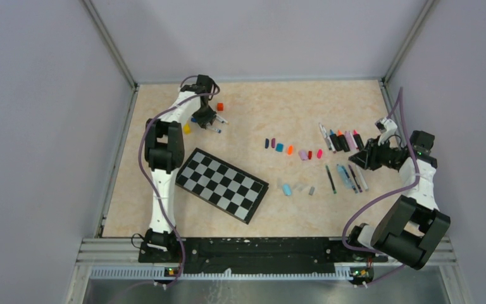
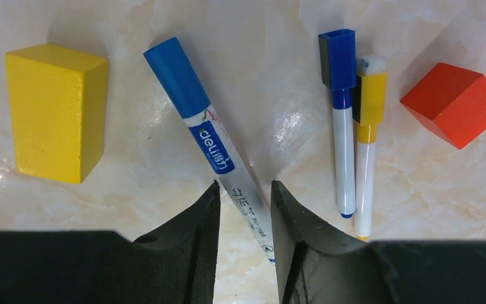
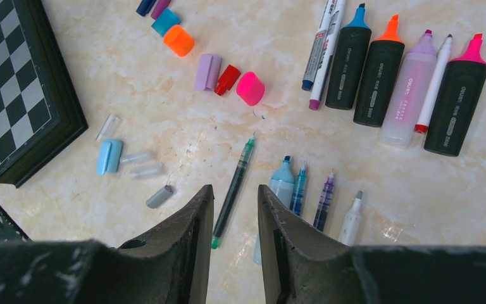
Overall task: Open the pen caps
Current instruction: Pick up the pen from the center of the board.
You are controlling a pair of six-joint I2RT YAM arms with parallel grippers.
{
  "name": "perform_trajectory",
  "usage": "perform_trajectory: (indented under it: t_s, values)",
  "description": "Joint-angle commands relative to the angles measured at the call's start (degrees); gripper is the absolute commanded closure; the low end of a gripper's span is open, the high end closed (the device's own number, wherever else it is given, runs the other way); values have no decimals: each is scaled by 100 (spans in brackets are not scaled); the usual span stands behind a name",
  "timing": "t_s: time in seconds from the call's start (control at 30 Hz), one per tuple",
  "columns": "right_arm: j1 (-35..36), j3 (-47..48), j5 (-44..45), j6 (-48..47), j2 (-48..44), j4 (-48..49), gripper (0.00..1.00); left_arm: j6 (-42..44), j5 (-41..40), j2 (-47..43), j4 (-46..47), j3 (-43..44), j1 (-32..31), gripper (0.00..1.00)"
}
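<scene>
In the left wrist view a white marker (image 2: 228,164) with a blue cap (image 2: 177,76) lies on the table. My left gripper (image 2: 243,187) straddles its barrel, the right finger against it and a gap at the left finger. Beside it lie a small blue-capped marker (image 2: 340,126) and a yellow-capped one (image 2: 367,145). My right gripper (image 3: 235,190) hangs open above a capless green pen (image 3: 240,168), holding nothing. Loose pen caps lie ahead of it: orange (image 3: 178,40), lilac (image 3: 207,71), red (image 3: 226,80), pink (image 3: 250,88), light blue (image 3: 109,156) and grey (image 3: 159,197).
A yellow block (image 2: 54,111) sits left of the left gripper and an orange-red cube (image 2: 454,103) to its right. A chessboard (image 1: 221,183) lies mid-table. Uncapped highlighters (image 3: 380,76) and thin pens (image 3: 326,199) lie around the right gripper.
</scene>
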Motion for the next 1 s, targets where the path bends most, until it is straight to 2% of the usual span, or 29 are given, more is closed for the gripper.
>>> perform_trajectory:
  t_s: [0.0, 0.23, 0.63, 0.77, 0.97]
  values:
    - [-31, 63, -70, -166, -92, 29, 69, 191, -58, 2, -67, 77, 13, 63]
    - [-36, 61, -87, -162, -112, 27, 69, 364, -30, -112, -68, -64, 13, 74]
    - [-33, 61, -97, -147, -162, 21, 69, 493, -60, -92, -219, -344, 13, 73]
    - [-35, 57, -90, -153, -187, 15, 69, 506, -19, -154, -228, -426, 19, 87]
    - [-32, 18, -315, -356, -250, -124, 69, 641, -58, -566, -104, -612, 21, 96]
